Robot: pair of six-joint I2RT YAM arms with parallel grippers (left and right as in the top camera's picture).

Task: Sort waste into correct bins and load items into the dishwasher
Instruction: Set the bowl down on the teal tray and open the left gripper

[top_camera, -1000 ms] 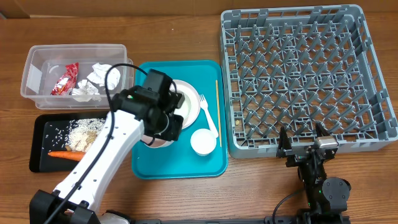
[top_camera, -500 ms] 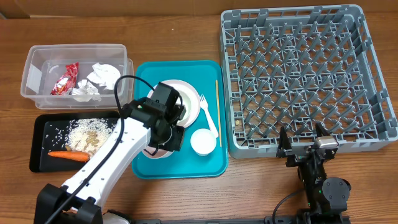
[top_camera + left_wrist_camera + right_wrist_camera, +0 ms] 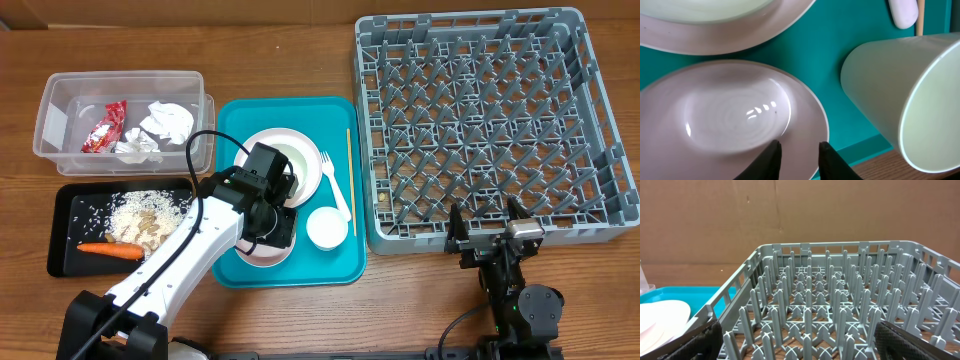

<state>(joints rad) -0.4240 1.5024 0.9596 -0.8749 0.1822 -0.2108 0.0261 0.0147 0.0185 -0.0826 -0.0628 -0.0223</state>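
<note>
- Item: bowl (image 3: pixel 735 115), upright on the tray (image 3: pixel 240 275) at its near-left corner, just beside the plate (image 3: pixel 300 165) and the cup (image 3: pixel 326 228).
- Nearer arm: left end effector (image 3: pixel 799 157), directly over the bowl, fingers narrowly parted astride its rim; whether it pinches cannot be told.
- Farther arm: right end effector (image 3: pixel 486 228), wide and empty, at the near wall of the rack (image 3: pixel 480 120).
- Bearing: the rack lies rightward of the bowl, across the tray.

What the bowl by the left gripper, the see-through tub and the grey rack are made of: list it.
The bowl is glossy white with sharp highlights: glazed ceramic or hard plastic, I cannot tell which. The tub looks like clear plastic; its contents show through the walls. The dish rack looks like matte grey moulded plastic, with a uniform lattice and pegs.
</note>
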